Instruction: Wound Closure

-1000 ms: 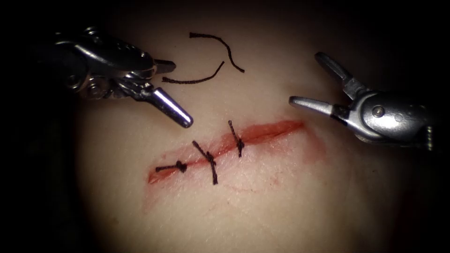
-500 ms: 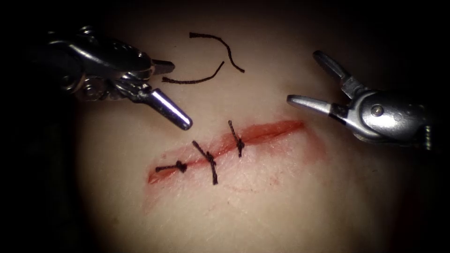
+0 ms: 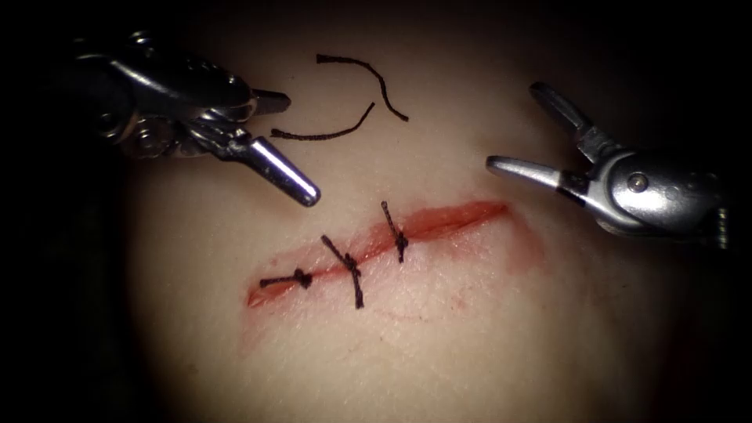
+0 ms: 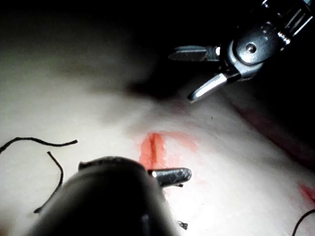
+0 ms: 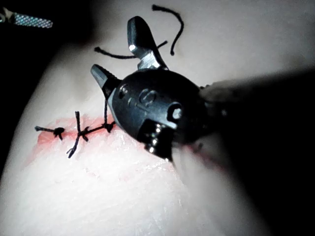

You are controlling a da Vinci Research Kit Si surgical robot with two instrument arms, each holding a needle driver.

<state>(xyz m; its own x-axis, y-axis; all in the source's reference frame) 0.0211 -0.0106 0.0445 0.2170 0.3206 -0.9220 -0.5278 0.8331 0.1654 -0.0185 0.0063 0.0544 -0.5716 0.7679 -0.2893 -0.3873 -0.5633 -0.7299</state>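
Observation:
The cut [image 3: 376, 243] runs slantwise across the tissue [image 3: 439, 337], its left part closed by three knotted stitches [image 3: 350, 266]; its right end [image 3: 470, 213] lies open and red. My left tool [image 3: 291, 149] hovers above and left of the cut, jaws open and holding nothing. My right tool [image 3: 515, 128] hovers beyond the cut's right end, jaws spread wide and empty. In the left wrist view one left fingertip [image 4: 171, 176] hangs near the cut [image 4: 152, 147], with the open right tool [image 4: 194, 73] beyond it. The right wrist view shows the right tool [image 5: 118, 53] above the stitches [image 5: 78, 132].
Two loose cut ends of thread [image 3: 364, 74] [image 3: 321, 133] lie on the tissue beyond the cut, close to the left tool's upper jaw. A red fluid stain [image 3: 529, 247] spreads below the cut's right end.
The left tool has risen slightly and drawn a little to the left. The right tool has shifted only slightly. Both stay open and empty; stitches and thread ends have not moved.

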